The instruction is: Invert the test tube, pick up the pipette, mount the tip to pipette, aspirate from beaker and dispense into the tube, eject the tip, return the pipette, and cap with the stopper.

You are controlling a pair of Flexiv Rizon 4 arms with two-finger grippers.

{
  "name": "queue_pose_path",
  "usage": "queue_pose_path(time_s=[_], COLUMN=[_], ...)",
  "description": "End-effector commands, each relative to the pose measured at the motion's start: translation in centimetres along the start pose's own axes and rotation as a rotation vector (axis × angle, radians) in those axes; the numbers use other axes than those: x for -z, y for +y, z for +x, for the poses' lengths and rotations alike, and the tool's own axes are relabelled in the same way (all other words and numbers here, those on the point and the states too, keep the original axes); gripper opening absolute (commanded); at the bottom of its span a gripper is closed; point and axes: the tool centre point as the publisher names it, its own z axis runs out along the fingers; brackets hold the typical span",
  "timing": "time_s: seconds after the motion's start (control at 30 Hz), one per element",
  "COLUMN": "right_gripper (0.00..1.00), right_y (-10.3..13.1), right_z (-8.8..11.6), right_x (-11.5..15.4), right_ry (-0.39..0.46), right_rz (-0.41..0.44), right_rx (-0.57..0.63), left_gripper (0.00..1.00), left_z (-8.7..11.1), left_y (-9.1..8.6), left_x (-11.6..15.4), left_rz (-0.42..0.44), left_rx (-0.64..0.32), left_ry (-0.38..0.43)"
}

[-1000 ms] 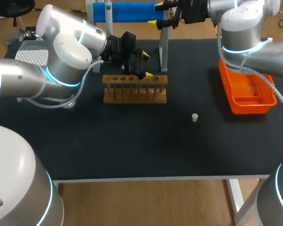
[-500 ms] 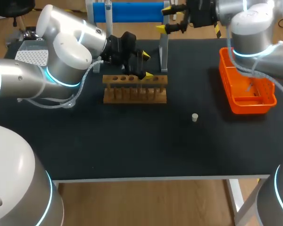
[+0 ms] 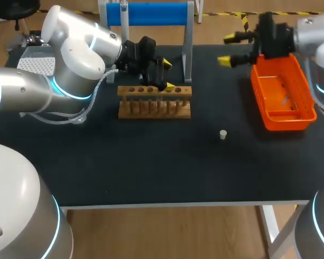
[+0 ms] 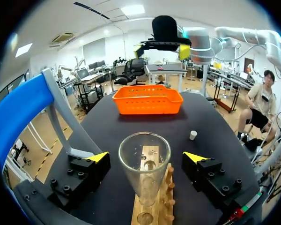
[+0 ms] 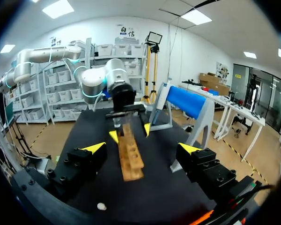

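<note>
Found left gripper (image 3: 168,74) jaws spread either side of test tube (image 4: 144,157) in wooden rack (image 3: 154,103), not touching. Found right gripper (image 3: 230,49) jaws spread beside orange tray (image 3: 284,117).

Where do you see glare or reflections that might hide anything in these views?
Left wrist view: the test tube, between the open fingers of the left gripper, is clear glass; its rim catches light and the rack shows through it. Head view: the matt black table gives no glare, and the pale stopper stands out against it.
</note>
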Motion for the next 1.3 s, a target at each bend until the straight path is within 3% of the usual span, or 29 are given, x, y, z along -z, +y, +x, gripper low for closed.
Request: queue_pose_path(time_s=[0.03,0.2,1.0,1.3], right_gripper=[1.00,1.00,1.00,1.00], right_y=[-2.3,-4.4,-4.4,-8.2], right_z=[4.5,7.0,7.0,9.1], right_x=[6.0,7.7,7.7,5.0], right_ry=[-0.030,-0.055,-0.055,-0.110], right_rz=[-0.004,0.001,0.001,0.096], right_rx=[-0.018,-0.053,-0.053,-0.050], left_gripper=[1.00,1.00,1.00,1.00], left_z=[-0.1,-0.1,-0.1,-0.1], left_y=[0.0,0.0,0.0,0.0], left_x=[0.0,0.0,0.0,0.0], left_rz=[-0.001,-0.001,-0.001,-0.001], left_rx=[0.000,0.000,0.000,0.000], left_ry=[0.003,0.003,0.003,0.003])
